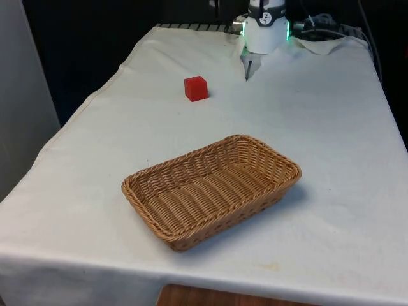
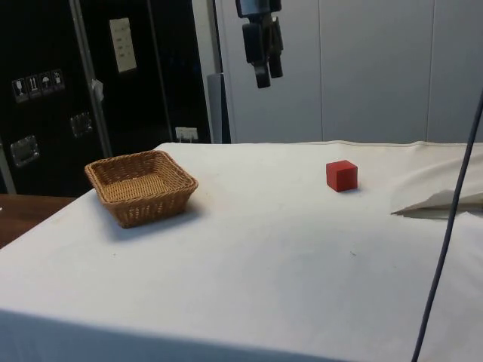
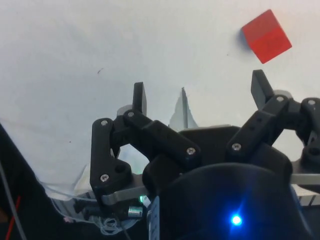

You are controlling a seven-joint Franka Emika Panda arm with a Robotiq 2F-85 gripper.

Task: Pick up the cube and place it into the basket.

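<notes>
Front view: You are looking at a red cube [image 1: 196,88] sitting on the white tablecloth [image 1: 331,127], toward the far end of the table and on the front view's left of centre. A woven wicker basket [image 1: 162,226] is lying nearer the camera, rectangular and open-topped, with nothing resting inside it. Cube and basket are sitting well apart. No lettering or marking is showing on either item here.

Side view: You are seeing the gripper [image 2: 263,75] hanging high above the table, with its fingers pointing downward and nothing touching them. The basket [image 2: 113,167] is standing on the cloth [image 2: 249,249] toward the table's left part in this view, and the cube [image 2: 342,175] is resting toward the right, apart from it. The gripper is hovering above the stretch of cloth between the two. On the dark cabinets [image 2: 45,105] behind, small signs and a pale label plate [image 2: 122,44] are showing, but their writing is probably too small to read.

Wrist view: You are looking down past the gripper [image 3: 200,95] at the cloth [image 3: 100,50]. Its two black fingers [image 3: 139,98] are standing spread wide, with bare cloth showing between them and nothing being pinched. The cube [image 3: 266,36] is lying on the cloth beyond the fingertips, off to one side of the gap rather than inside it, and is touching neither finger. Its visible faces are carrying no writing.
</notes>
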